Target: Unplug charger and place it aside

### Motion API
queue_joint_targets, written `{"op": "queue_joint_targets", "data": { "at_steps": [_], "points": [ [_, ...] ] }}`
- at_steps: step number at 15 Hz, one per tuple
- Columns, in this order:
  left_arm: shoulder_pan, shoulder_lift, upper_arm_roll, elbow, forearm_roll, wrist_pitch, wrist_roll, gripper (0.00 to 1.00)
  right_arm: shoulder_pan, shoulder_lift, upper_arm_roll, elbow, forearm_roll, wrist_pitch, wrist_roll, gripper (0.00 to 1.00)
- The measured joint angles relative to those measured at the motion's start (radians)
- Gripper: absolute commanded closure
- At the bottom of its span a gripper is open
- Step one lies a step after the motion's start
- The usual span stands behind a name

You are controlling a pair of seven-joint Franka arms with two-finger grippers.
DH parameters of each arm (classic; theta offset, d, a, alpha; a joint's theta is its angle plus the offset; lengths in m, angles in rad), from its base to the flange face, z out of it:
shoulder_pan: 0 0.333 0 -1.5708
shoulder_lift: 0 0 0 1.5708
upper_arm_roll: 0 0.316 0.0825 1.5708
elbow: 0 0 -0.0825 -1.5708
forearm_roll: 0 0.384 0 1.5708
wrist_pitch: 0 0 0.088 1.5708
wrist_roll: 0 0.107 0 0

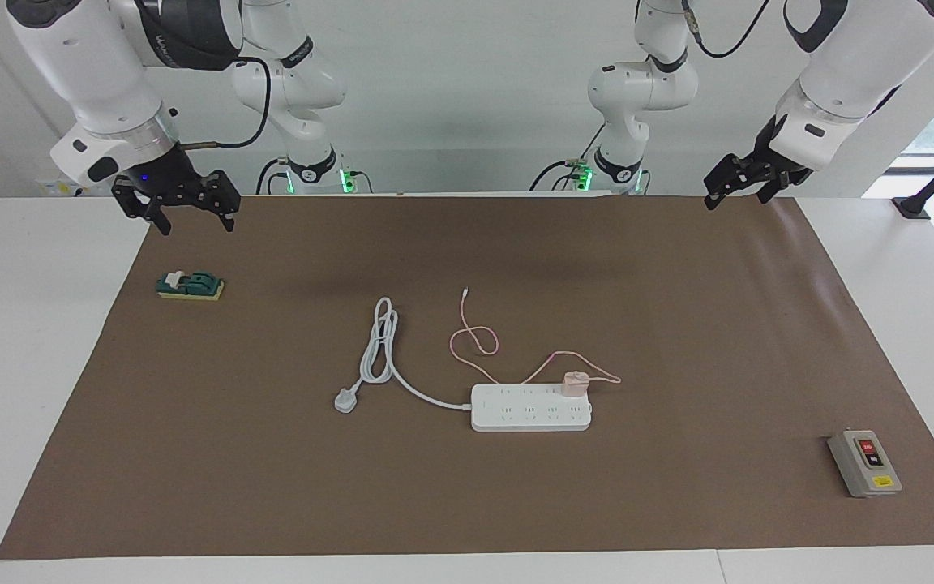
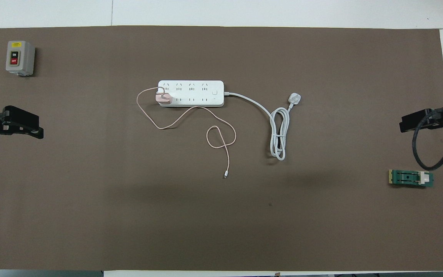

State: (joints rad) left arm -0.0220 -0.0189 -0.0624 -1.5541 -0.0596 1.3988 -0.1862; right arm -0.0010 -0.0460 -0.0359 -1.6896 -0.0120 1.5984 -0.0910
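The pale pink charger [image 1: 575, 384] is plugged into the white power strip [image 1: 530, 407], in the socket at the strip's end toward the left arm's end of the table. It also shows in the overhead view [image 2: 163, 98] on the strip [image 2: 190, 93]. Its thin pink cable [image 1: 475, 341] loops over the mat nearer to the robots [image 2: 221, 136]. My left gripper [image 1: 736, 200] hangs open and empty over the mat's edge at its own end [image 2: 40, 127]. My right gripper [image 1: 197, 227] hangs open and empty over the mat's other end [image 2: 401, 127]. Both arms wait apart from the strip.
The strip's thick white cord ends in a grey-white plug [image 1: 344, 400] toward the right arm's end. A grey on/off switch box [image 1: 864, 462] stands at the left arm's end, farther from the robots. A green block on yellow [image 1: 190, 285] lies near the right gripper.
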Motion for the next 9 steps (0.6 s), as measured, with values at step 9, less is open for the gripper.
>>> {"op": "queue_joint_targets", "data": {
  "at_steps": [9],
  "points": [
    [0.000, 0.000, 0.000, 0.000, 0.000, 0.000, 0.000, 0.00, 0.000, 0.000, 0.000, 0.000, 0.000, -0.018, 0.002, 0.00]
  ]
}}
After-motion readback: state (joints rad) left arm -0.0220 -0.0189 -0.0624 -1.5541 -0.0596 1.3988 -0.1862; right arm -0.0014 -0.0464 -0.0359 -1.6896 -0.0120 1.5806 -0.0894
